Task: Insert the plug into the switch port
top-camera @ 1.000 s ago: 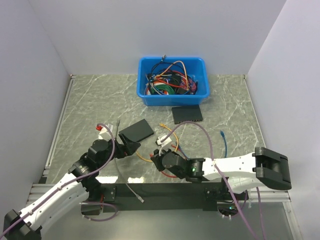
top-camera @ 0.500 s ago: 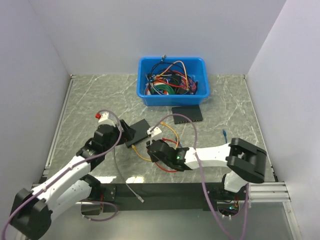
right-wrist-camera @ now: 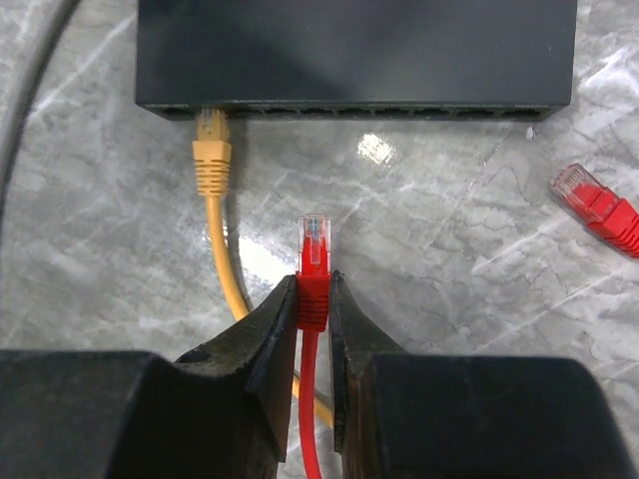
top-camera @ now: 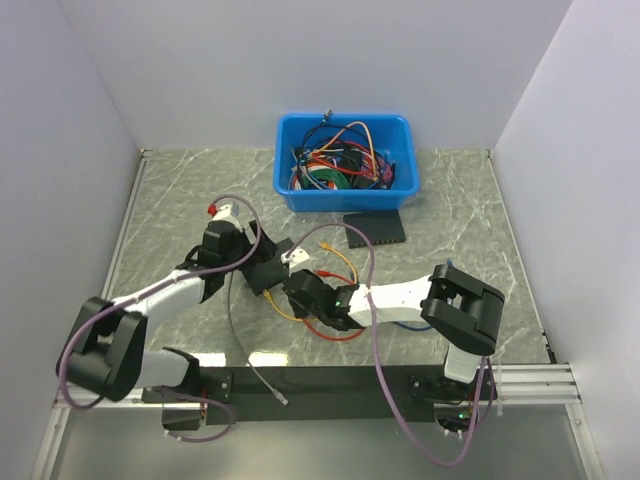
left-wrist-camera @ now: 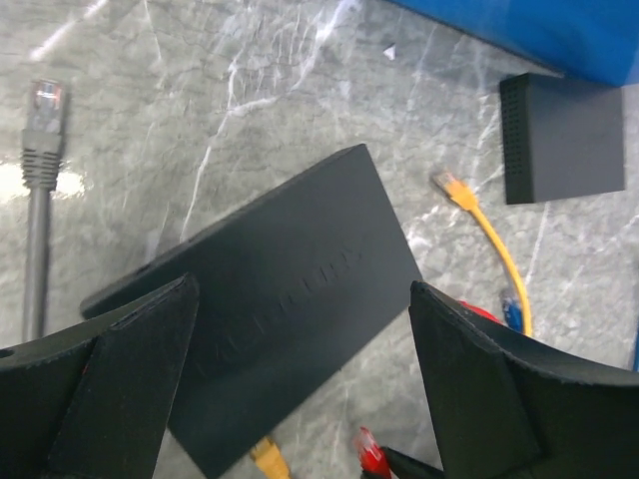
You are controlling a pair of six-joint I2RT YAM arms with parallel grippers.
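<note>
Pincers first: our right pincer [right-wrist-camera: 312, 291] clenched the red plug [right-wrist-camera: 314, 249] just short of the switch [right-wrist-camera: 354, 50], facing its port row [right-wrist-camera: 399, 108]. We feared a skewed push would shove the switch, since our left pincer [left-wrist-camera: 300, 291] hung released over it. A yellow plug [right-wrist-camera: 212, 150] filled the switch's end port; another red plug [right-wrist-camera: 594, 205] lay nearby.

You get bright, even light from above, with only weak shadows. Just ahead of the right claw [right-wrist-camera: 313, 289] the table [right-wrist-camera: 479, 230] shows a small white glare spot. The fingers [left-wrist-camera: 130, 389] of the left claw [left-wrist-camera: 300, 329] look dark and slightly blurred.
</note>
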